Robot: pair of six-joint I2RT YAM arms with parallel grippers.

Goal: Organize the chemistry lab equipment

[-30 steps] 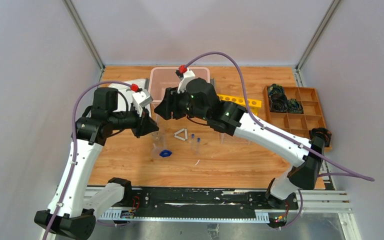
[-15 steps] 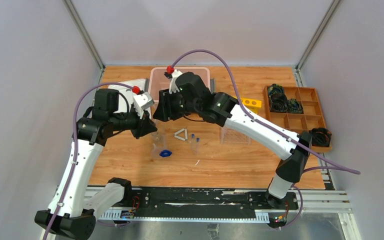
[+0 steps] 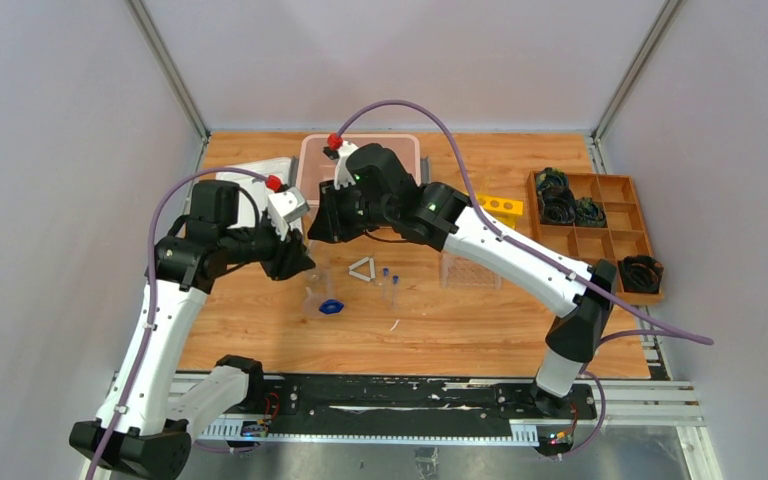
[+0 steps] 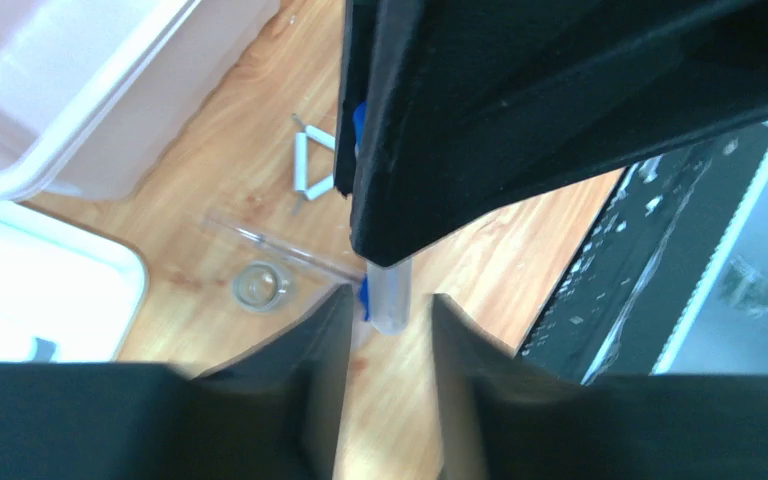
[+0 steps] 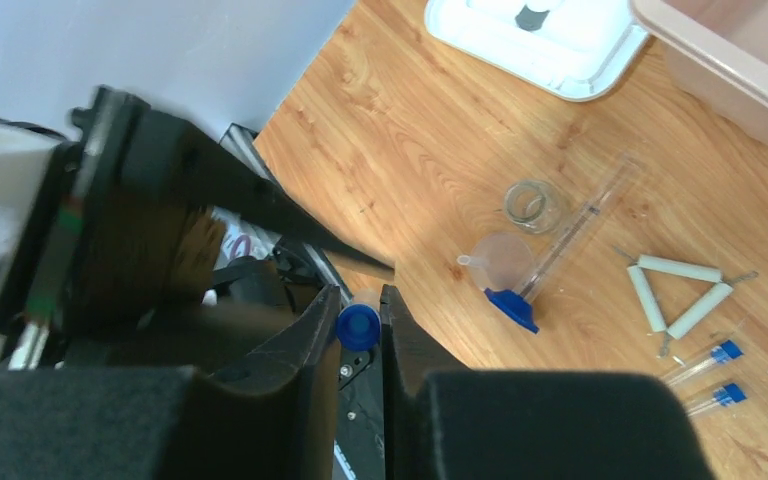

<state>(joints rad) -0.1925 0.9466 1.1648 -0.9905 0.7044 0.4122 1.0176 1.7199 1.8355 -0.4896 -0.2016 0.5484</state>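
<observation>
At the far left the tray lies untouched. Just right of it the left gripper has stayed about where it was. Its jaws stand apart around the clear lower end of a tube; the wrist view shows a gap on one side of the tube, so by my reading it is letting go of it. The bigger change is the right arm, which in the last second has closed its gripper. The right gripper now sits nose to nose with the left one, above the boards in front of the bin, and is clamped on the tube just below its blue cap. The tube is therefore in the air between the two grippers, carried by the right one alone. This looks like a handover that has just happened: the right has closed on the tube and the left is letting go. Below them a beaker, a spouted clear cup and the blue piece remain on the wood. Further right are the triangle and two loose tubes. The rack looks empty, so most of the sorting is still to do.
</observation>
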